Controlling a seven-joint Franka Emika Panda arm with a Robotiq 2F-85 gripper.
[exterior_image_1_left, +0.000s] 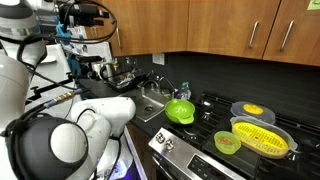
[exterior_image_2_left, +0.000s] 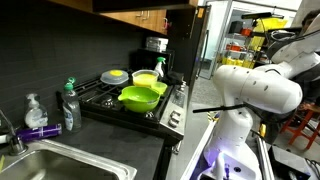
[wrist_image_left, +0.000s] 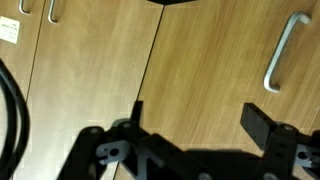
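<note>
In the wrist view my gripper (wrist_image_left: 200, 120) is open, its two black fingers (wrist_image_left: 262, 125) spread wide with nothing between them. It faces wooden cabinet doors (wrist_image_left: 200, 60) with a metal handle (wrist_image_left: 283, 50) at the upper right. In both exterior views the white arm (exterior_image_1_left: 95, 118) (exterior_image_2_left: 255, 90) stands beside the stove, well away from the cookware. A lime green bowl (exterior_image_1_left: 180, 110) (exterior_image_2_left: 140, 97) sits on the stove, with a yellow colander (exterior_image_1_left: 262, 137) (exterior_image_2_left: 145, 78) beyond it.
A clear grey lid with a yellow centre and a small green bowl (exterior_image_1_left: 228, 142) also rest on the black stove top (exterior_image_2_left: 100, 100). A dish soap bottle (exterior_image_2_left: 69, 105) and a soap dispenser (exterior_image_2_left: 35, 112) stand by the sink (exterior_image_2_left: 60, 165).
</note>
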